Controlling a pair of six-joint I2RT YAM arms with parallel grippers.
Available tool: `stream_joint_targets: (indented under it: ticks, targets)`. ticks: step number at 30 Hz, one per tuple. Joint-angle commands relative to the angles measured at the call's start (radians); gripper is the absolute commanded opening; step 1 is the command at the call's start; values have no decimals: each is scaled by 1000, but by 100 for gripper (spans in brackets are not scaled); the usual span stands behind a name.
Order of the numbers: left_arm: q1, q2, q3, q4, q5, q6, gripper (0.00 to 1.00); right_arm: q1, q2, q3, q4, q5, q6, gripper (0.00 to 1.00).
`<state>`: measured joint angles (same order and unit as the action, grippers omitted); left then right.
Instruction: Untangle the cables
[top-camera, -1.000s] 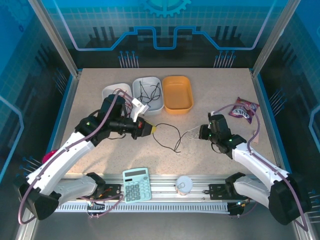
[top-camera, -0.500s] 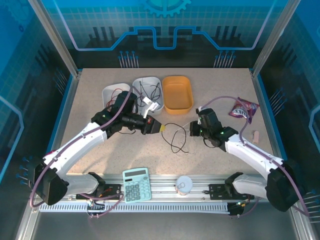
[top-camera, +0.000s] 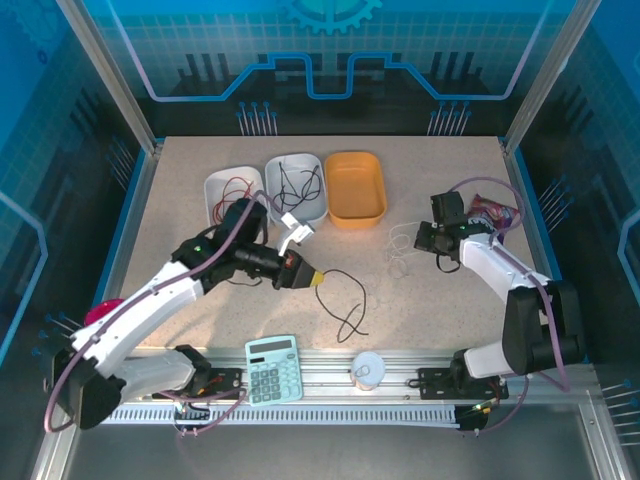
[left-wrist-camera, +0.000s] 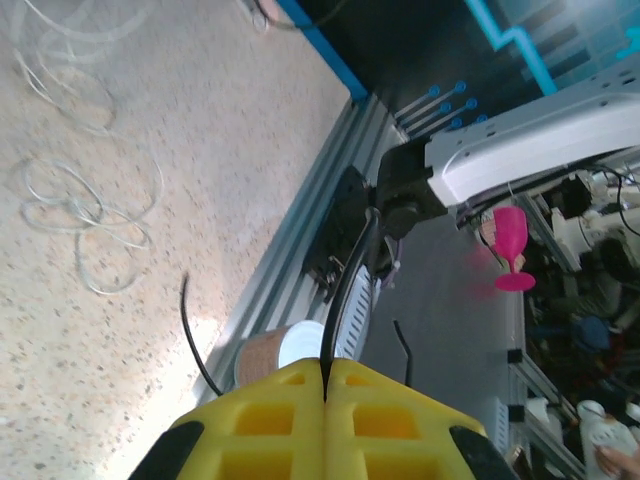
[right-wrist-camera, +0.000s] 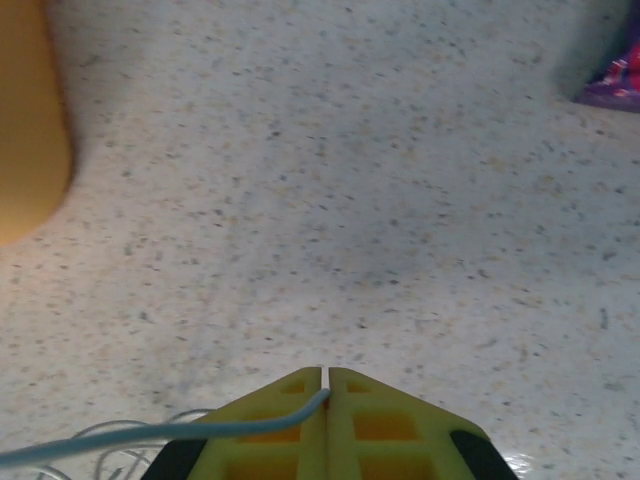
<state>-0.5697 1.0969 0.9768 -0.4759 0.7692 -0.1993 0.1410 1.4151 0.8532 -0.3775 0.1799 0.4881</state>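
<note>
1. The right gripper (top-camera: 420, 240) now sits farther right and farther from the arm bases than half a second ago. It has drawn back toward the snack bag (top-camera: 497, 212), its yellow fingers (right-wrist-camera: 290, 395) clamped on the white cable (top-camera: 399, 262).
2. The white cable no longer crosses the black cable (top-camera: 364, 297). Its loops now lie just beside the right gripper, apart from the black strand.
3. The left gripper (top-camera: 318, 280) is a little nearer the bases and slightly left of its last position, pinching the black cable's end.
4. The black cable now trails alone in an open curl to the right of the left gripper.
5. The right arm now covers part of the snack bag, which lay uncovered before.
</note>
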Motion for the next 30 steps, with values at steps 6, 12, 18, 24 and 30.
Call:
stream_joint_targets:
  ticks: [6, 12, 18, 24, 30]
  targets:
    - [41, -75, 55, 1, -331, -15, 0, 7, -111, -74, -12, -136, -8, 0]
    - [52, -13, 133, 101, -663, -15, 0, 59, -245, -138, -28, -148, 3, 1]
    - [96, 140, 253, 194, -777, 32, 0, 90, -355, -180, -62, -134, 22, 3]
    - [145, 307, 393, 180, -851, 78, 0, 100, -403, -204, -78, -126, 38, 3]
    - [168, 425, 479, 136, -965, 119, 0, 112, -394, -202, -76, -116, 43, 3]
